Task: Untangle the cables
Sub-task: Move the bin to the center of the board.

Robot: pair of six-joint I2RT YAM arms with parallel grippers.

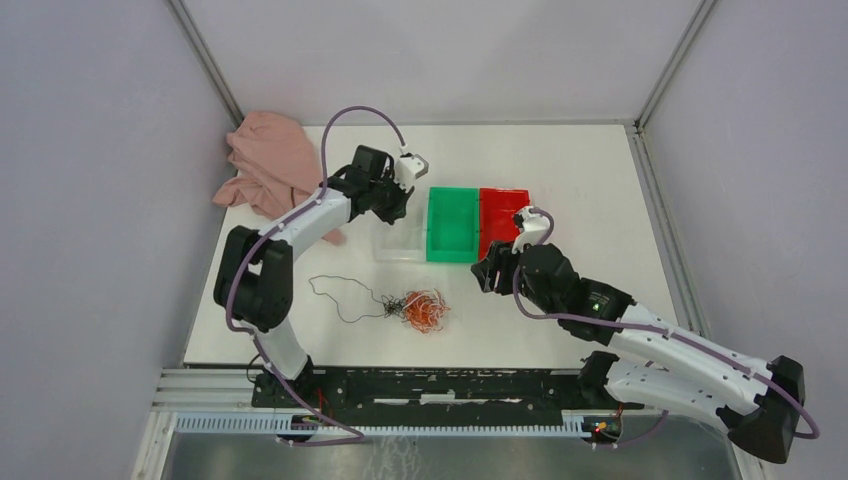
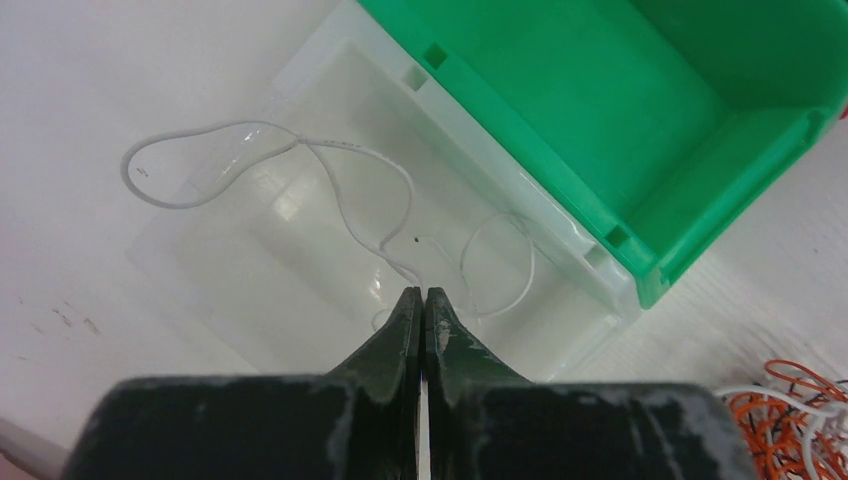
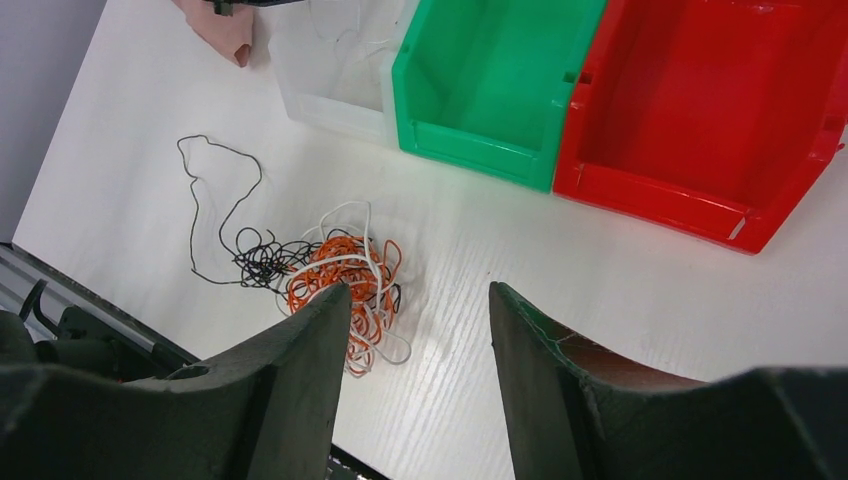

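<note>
Sorting seems under way: 1 white wire (image 2: 126,172) lies looped across the clear bin (image 2: 500,172). The left gripper (image 2: 422,292) hangs over it, jaws pressed together. The wire runs up to their tips, but I cannot tell whether it is pinched.

The right gripper (image 3: 418,292) hovers about half spread, holding nothing, to the right of the cables (image 3: 345,275). They are a wad of orange, black and whitish loops on the white table (image 1: 580,160), in front of the bins and well apart from them.

Next, I judge, the right jaws must settle on 1 outer loop and draw it out gently.

A green bin (image 3: 470,150) and a red bin (image 3: 650,195) stand beside the clear one. A pink cloth (image 1: 265,160) lies at the far left. Pale panels (image 1: 90,150) wall 3 sides.
</note>
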